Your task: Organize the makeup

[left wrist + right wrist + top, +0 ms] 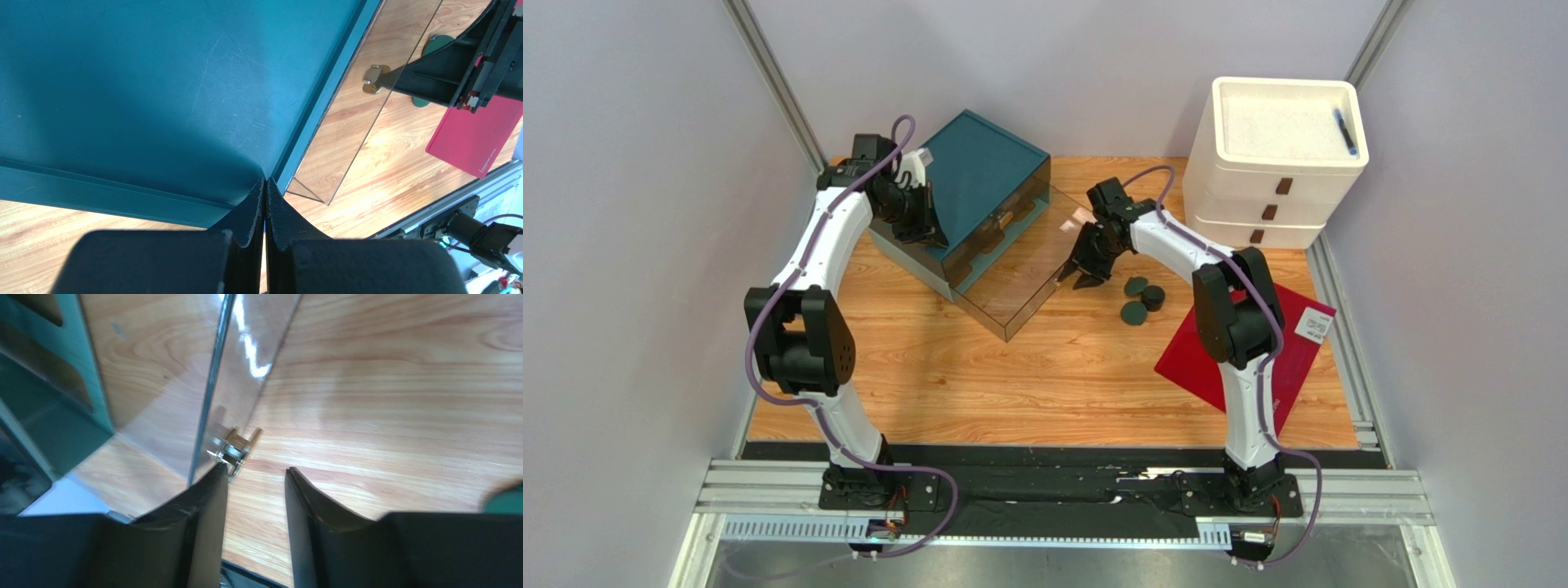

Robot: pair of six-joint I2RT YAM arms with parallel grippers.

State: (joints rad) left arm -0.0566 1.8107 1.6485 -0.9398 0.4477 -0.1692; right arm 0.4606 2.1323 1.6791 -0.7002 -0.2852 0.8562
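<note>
1. Right gripper (255, 469): jaws partly apart, with only bare wood between them. The small metal knob (234, 448) of the clear drawer (251, 349) sits just beside one fingertip, outside the gap.
2. Left gripper (265, 182): jaws pressed together, nothing held. The tips are at the edge of the teal case (153, 92); I cannot tell if they touch it.
3. The drawer is pulled out from the case, so the case reads as opened for loading.
4. Compacts, count three (1133, 287) (1152, 297) (1130, 314): clustered on the table (1014, 380) just beyond the right jaws, away from the case, none stowed.
5. Bottles and tubes: none countable. The beige shapes (1014, 218) inside the case are too small to identify.
6. Judgement: early stage. The container is open and at least the three compacts are left to place.
7. Farther out past the compacts: one red sheet (1182, 353), one white drawer unit (1259, 184), and one blue pen (1344, 131) on top of it.
</note>
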